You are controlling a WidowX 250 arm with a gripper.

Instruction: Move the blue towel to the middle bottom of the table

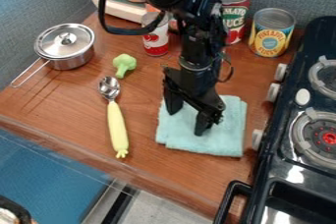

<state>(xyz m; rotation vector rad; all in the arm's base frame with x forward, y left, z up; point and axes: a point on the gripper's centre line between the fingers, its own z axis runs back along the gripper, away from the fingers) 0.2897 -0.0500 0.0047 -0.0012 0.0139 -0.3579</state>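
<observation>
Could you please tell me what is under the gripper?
Beneath the gripper is the blue towel, lying folded on the wooden table. The part hidden behind the gripper cannot be seen.

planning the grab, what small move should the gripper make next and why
Probably move the gripper toward the back left, sliding the blue towel along: its jaws are apart on the folded cloth, which lies flat on the table, not gripped.
</observation>
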